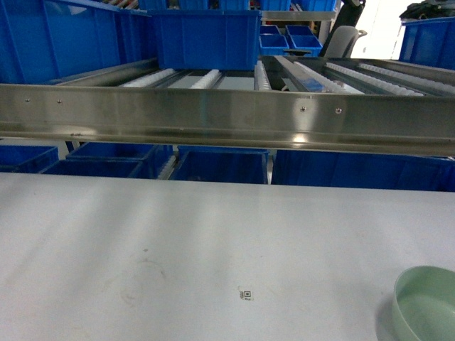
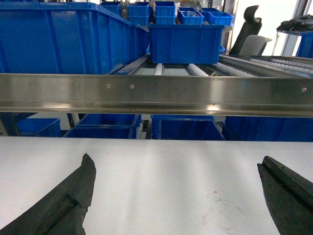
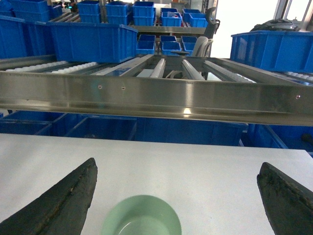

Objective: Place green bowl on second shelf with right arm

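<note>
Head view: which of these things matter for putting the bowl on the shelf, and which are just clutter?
Job:
green bowl, on the white table
second shelf, steel roller tier
right gripper, open above the bowl

Lying about:
blue crate on the rollers
blue crates under the shelf
office chair
left gripper, open, empty

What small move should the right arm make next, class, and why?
Probably lower the right end effector straight onto the green bowl. Its fingers stand wide apart, empty, either side of the bowl, which sits on the white table below the steel roller shelf.
</note>
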`<state>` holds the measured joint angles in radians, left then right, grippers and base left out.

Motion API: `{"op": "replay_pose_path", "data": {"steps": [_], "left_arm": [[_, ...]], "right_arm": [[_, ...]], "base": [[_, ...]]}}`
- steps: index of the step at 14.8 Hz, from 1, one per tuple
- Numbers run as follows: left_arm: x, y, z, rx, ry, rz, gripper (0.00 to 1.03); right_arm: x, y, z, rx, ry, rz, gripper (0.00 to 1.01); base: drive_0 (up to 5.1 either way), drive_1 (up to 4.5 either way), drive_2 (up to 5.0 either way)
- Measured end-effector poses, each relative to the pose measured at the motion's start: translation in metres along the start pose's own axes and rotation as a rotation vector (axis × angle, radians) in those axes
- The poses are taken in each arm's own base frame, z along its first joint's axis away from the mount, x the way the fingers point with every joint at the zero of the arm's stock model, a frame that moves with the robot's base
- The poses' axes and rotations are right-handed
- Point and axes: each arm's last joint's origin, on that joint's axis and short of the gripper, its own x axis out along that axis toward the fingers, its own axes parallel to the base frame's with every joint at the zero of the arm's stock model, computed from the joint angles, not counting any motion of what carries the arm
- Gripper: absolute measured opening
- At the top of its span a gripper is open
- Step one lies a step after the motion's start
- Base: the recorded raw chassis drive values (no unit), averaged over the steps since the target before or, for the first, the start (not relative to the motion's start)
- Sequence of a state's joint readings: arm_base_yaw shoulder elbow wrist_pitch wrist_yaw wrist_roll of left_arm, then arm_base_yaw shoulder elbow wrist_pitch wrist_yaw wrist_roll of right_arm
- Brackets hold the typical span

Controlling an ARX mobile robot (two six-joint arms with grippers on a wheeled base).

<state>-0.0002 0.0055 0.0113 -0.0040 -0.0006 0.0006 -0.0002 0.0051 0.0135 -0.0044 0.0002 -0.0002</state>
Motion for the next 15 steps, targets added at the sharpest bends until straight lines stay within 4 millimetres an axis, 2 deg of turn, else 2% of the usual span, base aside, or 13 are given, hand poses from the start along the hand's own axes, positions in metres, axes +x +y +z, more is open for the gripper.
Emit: {"op": "replay_pose_path", "data": {"steps": [9, 10, 13, 15], "left_arm": [[0.0, 0.0, 0.0, 0.0, 0.0, 0.0, 0.98], [0.0, 0.0, 0.0, 0.0, 0.0, 0.0, 0.98], [0.0, 0.0, 0.0, 0.0, 0.0, 0.0, 0.98], [0.0, 0.0, 0.0, 0.0, 0.0, 0.0, 0.98]], "right_arm": [[0.001, 0.001, 0.002, 0.0, -0.018, 0.005, 0.98], [0.008, 0.004, 0.007, 0.001, -0.05, 0.017, 0.98], [0.036, 0.007, 0.001, -0.049, 0.038, 0.056, 0.98], [0.06, 0.002, 0.001, -0.082, 0.135, 0.081, 0.98]], "base": [[0.0, 0.0, 0.0], [0.0, 0.0, 0.0], [0.0, 0.0, 0.0], [0.0, 0.0, 0.0]]}}
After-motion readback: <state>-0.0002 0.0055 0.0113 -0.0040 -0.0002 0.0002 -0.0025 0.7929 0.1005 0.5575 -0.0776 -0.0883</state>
